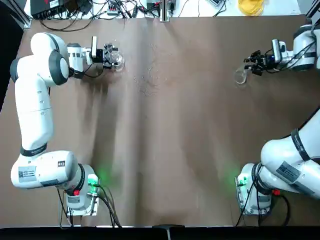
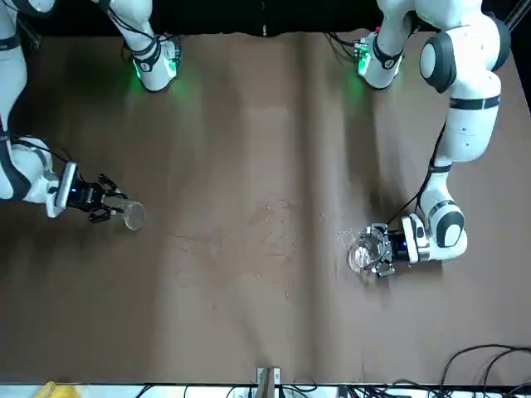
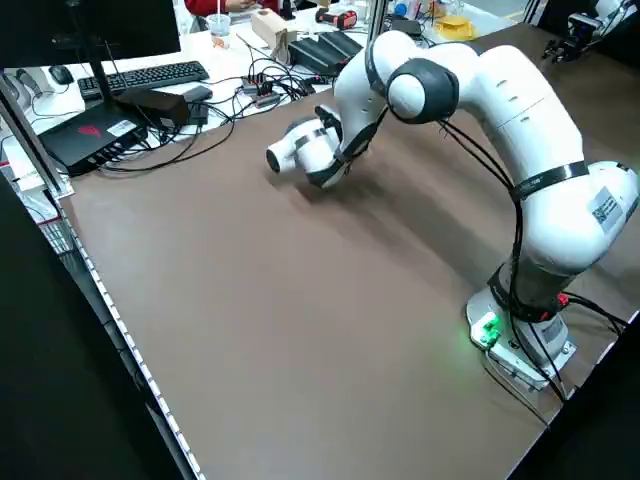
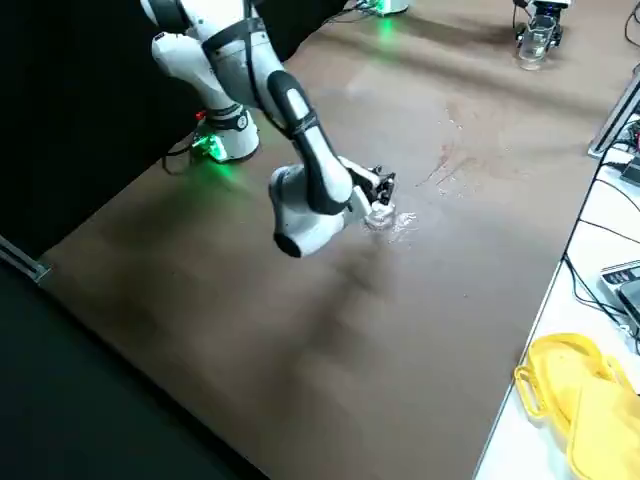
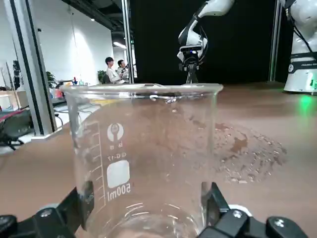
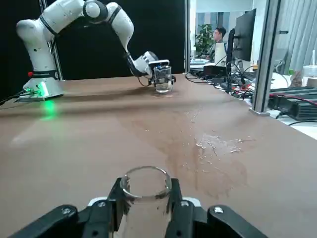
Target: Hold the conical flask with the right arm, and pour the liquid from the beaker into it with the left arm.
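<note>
Two glass vessels stand far apart on my table (image 1: 165, 165), each already between one pair of my fingers, with a wet patch (image 1: 147, 80) on the cloth between them as my landmark.

Left of the wet patch in the top view, my left gripper (image 1: 111, 54) reaches in level with the table, and the beaker (image 1: 116, 59) stands upright between its fingers. The left wrist view shows the beaker (image 5: 143, 163) filling the gap, a black finger (image 5: 214, 201) pressed against each side wall, so I judge the grip closed on it. Its rim is level and its long axis vertical; I cannot tell how much liquid is inside.

Right of the wet patch, well apart from it, my right gripper (image 1: 252, 67) holds the flask (image 1: 241, 76) well in from the table's right edge. The right wrist view shows the flask's neck (image 6: 146, 191) clamped between the two fingers, mouth up.

Everything ahead turns on the gap: the flask lies straight across the wet patch from the beaker, on roughly the same line, and my left gripper is the nearer one to that patch. To pour, I judge the beaker must travel rightward over the patch, or both vessels must meet there, before any tilt.
</note>
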